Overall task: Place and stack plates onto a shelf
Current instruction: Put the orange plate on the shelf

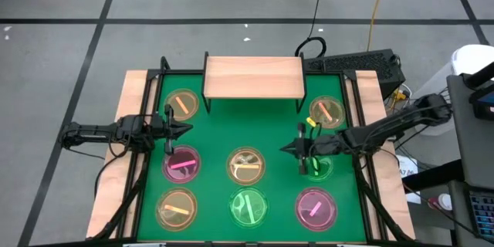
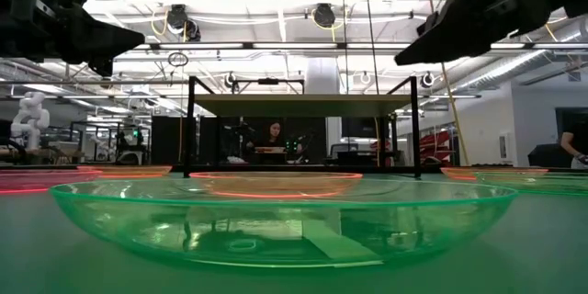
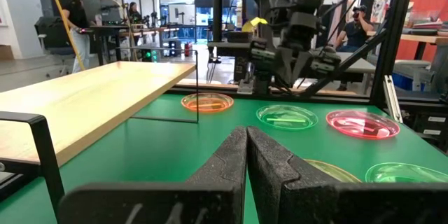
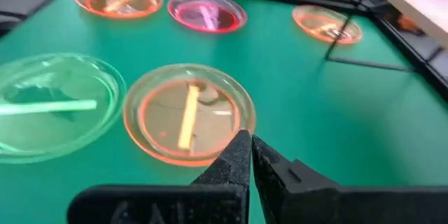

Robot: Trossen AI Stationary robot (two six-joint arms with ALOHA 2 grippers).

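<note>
High view. Shelf [image 1: 253, 76]: light-wood board at the far edge of the green table [image 1: 216, 135], top bare; judged: no plate placed yet, the whole task remains. Eight plates [image 1: 246, 165] lie flat on the table in front of the shelf: an orange plate [image 1: 182, 104] by the shelf's left leg, another orange plate [image 1: 326, 111] by its right leg, six more nearer the front. Left gripper [image 1: 187, 130]: in front of the shelf's left end, above the table, near the pink plate [image 1: 182, 164]. Right gripper [image 1: 284, 149]: in front of the shelf's right end; its arm covers much of one green plate [image 1: 319, 167].

Low view. A green plate [image 2: 283, 221] fills the foreground; the shelf stands behind it. Both arms are cut off at the top edge.

Left wrist view. Fingers [image 3: 231, 161] pressed together, holding nothing; shelf alongside.

Right wrist view. Fingers [image 4: 238, 157] closed, empty, beside the central yellowish plate [image 4: 187, 112]. Height above the table is hard to judge.
</note>
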